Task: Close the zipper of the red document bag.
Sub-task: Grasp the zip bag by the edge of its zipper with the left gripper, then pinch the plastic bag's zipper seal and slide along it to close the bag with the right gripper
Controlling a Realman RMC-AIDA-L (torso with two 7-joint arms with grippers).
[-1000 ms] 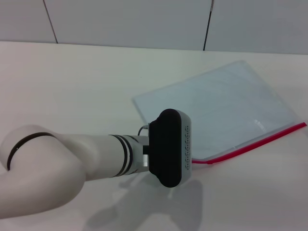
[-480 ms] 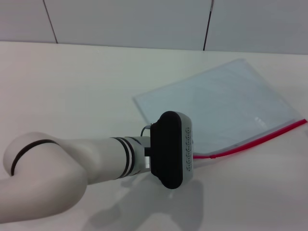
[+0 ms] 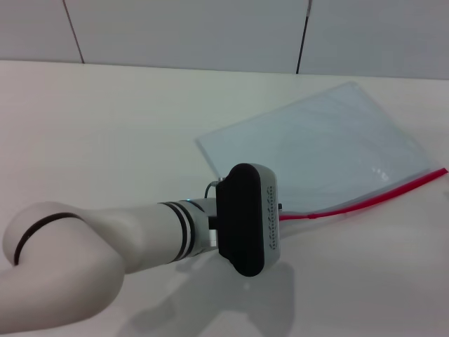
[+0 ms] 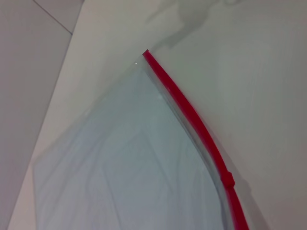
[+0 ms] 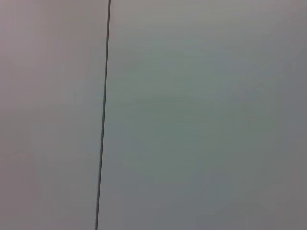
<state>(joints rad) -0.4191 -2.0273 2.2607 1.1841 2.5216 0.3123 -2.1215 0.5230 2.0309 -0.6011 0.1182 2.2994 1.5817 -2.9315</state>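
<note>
The red document bag (image 3: pixel 319 147) lies flat on the white table, right of centre: a pale blue-grey translucent pouch. Its zipper (image 3: pixel 382 194) is a thin red strip along the near long edge. My left arm reaches in from the left. Its black wrist housing (image 3: pixel 245 219) stands over the bag's near left corner and hides the left gripper. In the left wrist view the bag (image 4: pixel 120 167) and zipper (image 4: pixel 189 115) run away from the camera, with a small bump on the strip (image 4: pixel 230 179). No fingers show there. The right gripper is out of view.
The white table (image 3: pixel 105 126) stretches left and in front of the bag. Grey wall panels (image 3: pixel 182 31) with dark seams rise behind the table's far edge. The right wrist view shows only a wall panel with one dark seam (image 5: pixel 103 115).
The bag's near edge has shifted away from me, so the red strip lies higher in the head view. The left wrist has moved slightly left.
</note>
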